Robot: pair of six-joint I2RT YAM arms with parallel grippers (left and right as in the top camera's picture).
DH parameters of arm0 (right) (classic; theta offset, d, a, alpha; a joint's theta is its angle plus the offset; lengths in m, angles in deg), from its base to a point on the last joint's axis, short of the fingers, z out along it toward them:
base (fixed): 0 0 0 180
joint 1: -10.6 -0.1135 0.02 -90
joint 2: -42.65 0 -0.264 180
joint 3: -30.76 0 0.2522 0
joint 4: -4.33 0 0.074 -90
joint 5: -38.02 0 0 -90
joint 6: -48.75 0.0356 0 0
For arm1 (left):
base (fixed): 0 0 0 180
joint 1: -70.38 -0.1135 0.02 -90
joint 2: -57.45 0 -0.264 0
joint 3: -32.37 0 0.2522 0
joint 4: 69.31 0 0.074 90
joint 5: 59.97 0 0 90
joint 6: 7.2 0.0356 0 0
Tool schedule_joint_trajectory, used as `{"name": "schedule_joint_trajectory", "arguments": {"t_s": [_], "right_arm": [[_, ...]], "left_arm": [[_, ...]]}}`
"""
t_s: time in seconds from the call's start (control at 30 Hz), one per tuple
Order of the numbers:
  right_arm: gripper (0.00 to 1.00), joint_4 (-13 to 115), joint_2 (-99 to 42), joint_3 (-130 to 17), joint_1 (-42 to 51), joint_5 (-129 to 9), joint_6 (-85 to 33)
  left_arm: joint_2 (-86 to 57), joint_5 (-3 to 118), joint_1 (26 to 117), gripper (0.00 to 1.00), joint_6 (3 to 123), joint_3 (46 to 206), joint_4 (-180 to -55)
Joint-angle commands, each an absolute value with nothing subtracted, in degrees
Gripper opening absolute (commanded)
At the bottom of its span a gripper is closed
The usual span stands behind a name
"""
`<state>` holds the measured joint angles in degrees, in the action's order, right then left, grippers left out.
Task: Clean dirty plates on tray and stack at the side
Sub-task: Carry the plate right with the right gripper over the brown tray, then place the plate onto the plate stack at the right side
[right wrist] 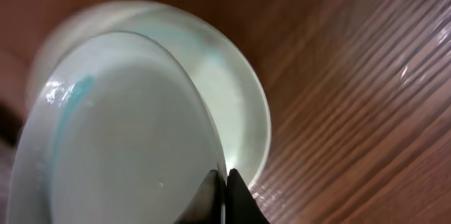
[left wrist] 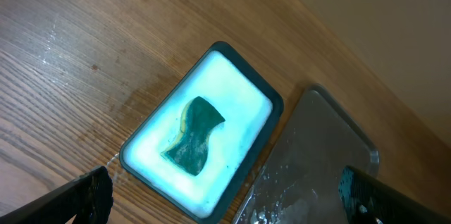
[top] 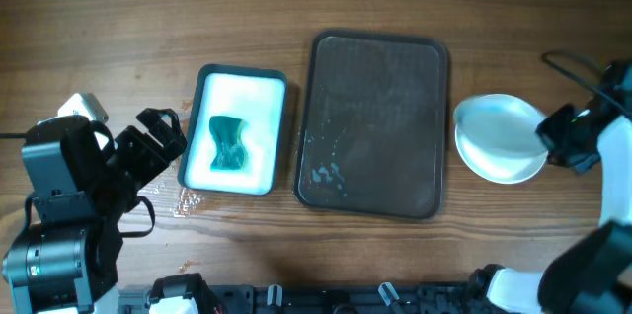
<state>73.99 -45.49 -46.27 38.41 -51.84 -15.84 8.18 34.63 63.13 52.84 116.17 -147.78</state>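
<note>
On my left, the left gripper hangs above the wooden table, fingers spread wide, gripping nothing; just beside it sits the small black-rimmed white tray with a crumpled green sponge lying in its middle; next along is the dark brown tray, wet, with bluish smears towards its lower left corner in the overhead view; just off its right edge the white plates rest on the table; the right gripper pinches the rim of the top plate, which tilts above the plate below; how many plates lie there I cannot tell.
</note>
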Motion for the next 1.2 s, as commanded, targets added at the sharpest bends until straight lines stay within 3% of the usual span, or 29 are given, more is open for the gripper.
{"name": "schedule_joint_trajectory", "arguments": {"t_s": [0.0, 0.03, 0.07, 0.17, 0.27, 0.4, 0.43, 0.47, 0.53, 0.7, 0.8, 0.93, 1.07, 1.17], "right_arm": [[0.12, 73.44, -48.0, -45.9, 38.11, -51.58, -17.26], [0.55, 74.19, -47.04, -47.01, 38.11, -51.71, -17.31], [0.68, 75.52, -45.62, -49.02, 37.82, -53.55, -19.25], [0.72, 78.84, -38.5, -55.06, 36.01, -64.43, -25.92], [0.73, 79.8, -26.83, -57.79, 30.5, -86.09, -33.28], [0.74, 81.09, -15.88, -57.79, 16.07, -95.58, -41.7], [0.77, 81.18, -14.41, -57.77, 12.12, -95.51, -41.66], [1.0, 81.23, -13.25, -57.77, 7.61, -95.51, -40.74], [1.0, 81.68, -12.62, -57.77, 3.35, -95.56, -38.47], [1.0, 82.25, -14.1, -57.77, 2.19, -94.33, -18.2], [1.0, 81.79, -13.16, -57.77, 1.71, -89.33, -22.09], [1.0, 72.66, -3.05, -54.99, 0.69, -72.45, -33.33], [1.0, 63.65, 11.91, -41.83, 0.71, -55.62, -38.44], [1.0, 58.84, 21.37, -29.22, 0.71, -53.44, -38.4]], "left_arm": [[8.29, 35.33, 62.74, 1.0, 52.12, 116.98, -147.67], [8.29, 35.33, 62.74, 1.0, 52.12, 116.98, -147.67], [8.29, 35.33, 62.74, 1.0, 52.12, 116.98, -147.67], [8.29, 35.33, 62.74, 1.0, 52.12, 116.98, -147.67], [8.29, 35.33, 62.74, 1.0, 52.12, 116.98, -147.67], [8.29, 35.35, 62.74, 1.0, 52.12, 116.98, -147.67], [8.29, 35.33, 62.74, 1.0, 52.12, 116.98, -147.67], [8.29, 35.35, 62.74, 1.0, 52.12, 116.98, -147.67], [8.29, 35.35, 62.74, 1.0, 52.12, 116.98, -147.67], [8.29, 35.33, 62.74, 1.0, 52.12, 116.98, -147.67], [8.29, 35.33, 62.74, 1.0, 52.12, 116.98, -147.67], [8.29, 35.33, 62.74, 1.0, 52.12, 116.98, -147.67], [8.29, 35.33, 62.74, 1.0, 52.12, 116.98, -147.67], [8.29, 35.33, 62.74, 1.0, 52.12, 116.98, -147.67]]}}
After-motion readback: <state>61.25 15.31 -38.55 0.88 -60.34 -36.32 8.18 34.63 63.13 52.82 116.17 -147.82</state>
